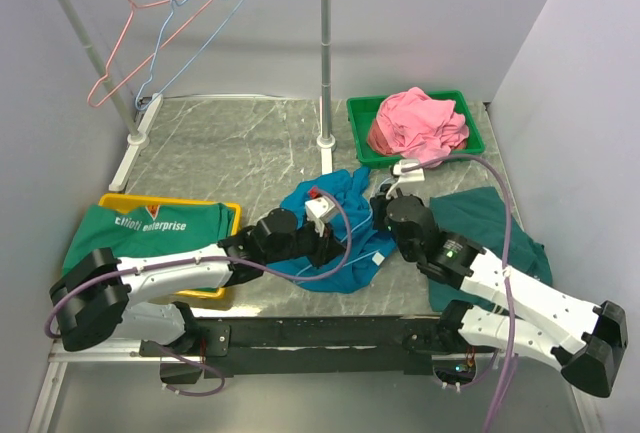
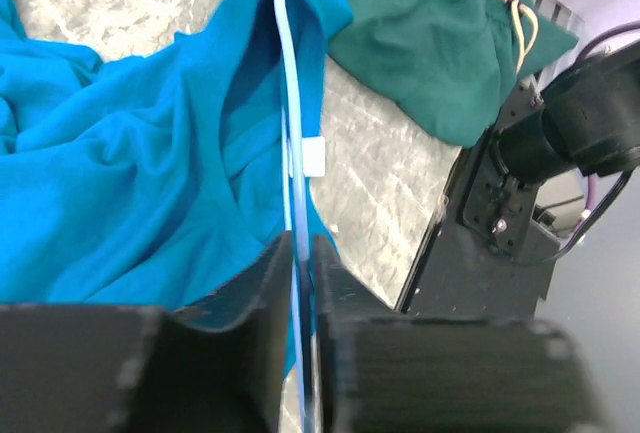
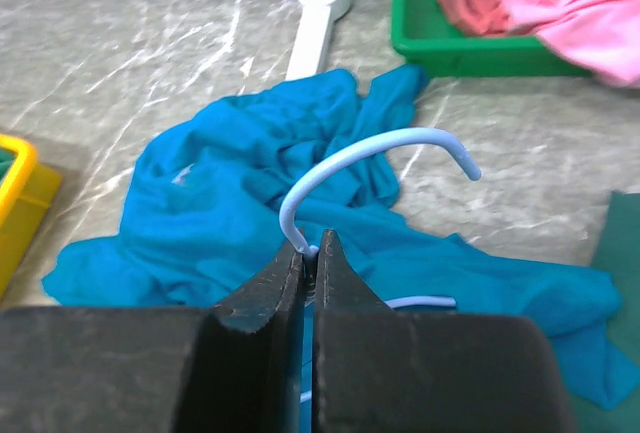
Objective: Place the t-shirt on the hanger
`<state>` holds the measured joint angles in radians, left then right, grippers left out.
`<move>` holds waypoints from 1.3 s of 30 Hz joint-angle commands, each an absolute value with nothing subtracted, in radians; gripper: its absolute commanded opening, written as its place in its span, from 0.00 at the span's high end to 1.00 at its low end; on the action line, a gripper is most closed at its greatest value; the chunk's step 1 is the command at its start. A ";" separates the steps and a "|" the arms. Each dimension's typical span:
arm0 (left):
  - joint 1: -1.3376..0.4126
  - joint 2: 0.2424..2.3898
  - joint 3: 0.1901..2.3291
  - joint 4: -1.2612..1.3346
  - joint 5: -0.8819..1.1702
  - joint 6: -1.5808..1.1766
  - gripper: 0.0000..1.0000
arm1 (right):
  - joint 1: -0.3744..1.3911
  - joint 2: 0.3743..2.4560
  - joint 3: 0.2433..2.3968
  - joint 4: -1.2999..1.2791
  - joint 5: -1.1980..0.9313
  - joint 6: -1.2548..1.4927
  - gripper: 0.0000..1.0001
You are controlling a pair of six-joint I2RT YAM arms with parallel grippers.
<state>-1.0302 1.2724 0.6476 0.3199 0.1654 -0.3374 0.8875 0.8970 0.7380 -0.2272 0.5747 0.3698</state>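
The teal-blue t-shirt (image 1: pixel 340 238) lies crumpled on the marble table between my two grippers. It also shows in the left wrist view (image 2: pixel 120 173) and the right wrist view (image 3: pixel 200 223). The light-blue wire hanger (image 3: pixel 375 148) is partly inside the shirt, with its hook sticking out. My right gripper (image 3: pixel 310 245) is shut on the wire at the base of the hook; in the top view it (image 1: pixel 380 208) is at the shirt's right side. My left gripper (image 2: pixel 298 251) is slightly open and opening around a straight run of the hanger (image 2: pixel 289 103), beside the white label (image 2: pixel 308 156); in the top view it (image 1: pixel 325 223) is over the shirt.
A yellow bin (image 1: pixel 230 211) with a dark green printed shirt (image 1: pixel 150 225) is at the left. Another dark green shirt (image 1: pixel 490 223) lies at the right. A green bin (image 1: pixel 358 128) holds the pink garment (image 1: pixel 420 118). The rack (image 1: pixel 325 53) carries a pink-red hanger (image 1: pixel 118 53) and another light-blue hanger (image 1: pixel 205 28).
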 commanded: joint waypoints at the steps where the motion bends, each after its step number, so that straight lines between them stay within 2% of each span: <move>1: -1.049 1.229 0.692 0.370 0.075 -0.411 0.73 | 0.899 0.842 0.686 -0.118 0.581 0.393 1.00; 4: -1.049 1.188 0.719 0.303 -0.026 -0.515 0.50 | 0.900 0.804 0.652 -0.101 0.586 0.396 1.00; 6: -1.049 1.166 0.747 0.227 -0.089 -0.558 0.44 | 0.903 0.781 0.626 -0.092 0.583 0.402 1.00; 7: -1.049 1.138 0.755 0.201 -0.115 -0.577 0.38 | 0.913 0.766 0.615 -0.086 0.581 0.402 1.00; 10: -1.046 1.068 0.756 0.115 -0.224 -0.679 0.32 | 0.923 0.736 0.580 -0.078 0.601 0.416 1.00; 12: -1.029 1.042 0.759 0.033 -0.261 -0.731 0.33 | 0.931 0.720 0.555 -0.081 0.610 0.426 1.00; 16: -0.979 1.075 0.749 -0.032 -0.166 -0.796 0.41 | 0.945 0.625 0.494 -0.063 0.623 0.443 1.00; 21: -0.989 1.280 0.814 -0.101 -0.077 -0.792 0.46 | 0.948 0.522 0.416 -0.051 0.630 0.462 1.00; 27: -1.078 1.483 0.897 -0.087 -0.103 -0.830 0.48 | 0.951 0.462 0.388 -0.075 0.643 0.472 1.00; 39: -1.216 1.678 0.974 -0.068 -0.182 -0.934 0.49 | 0.953 0.442 0.388 -0.083 0.647 0.472 1.00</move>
<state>-1.1801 1.6428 0.9421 -0.0864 -0.1379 -0.8791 0.9451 0.4469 0.3977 -0.0971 0.6216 0.4408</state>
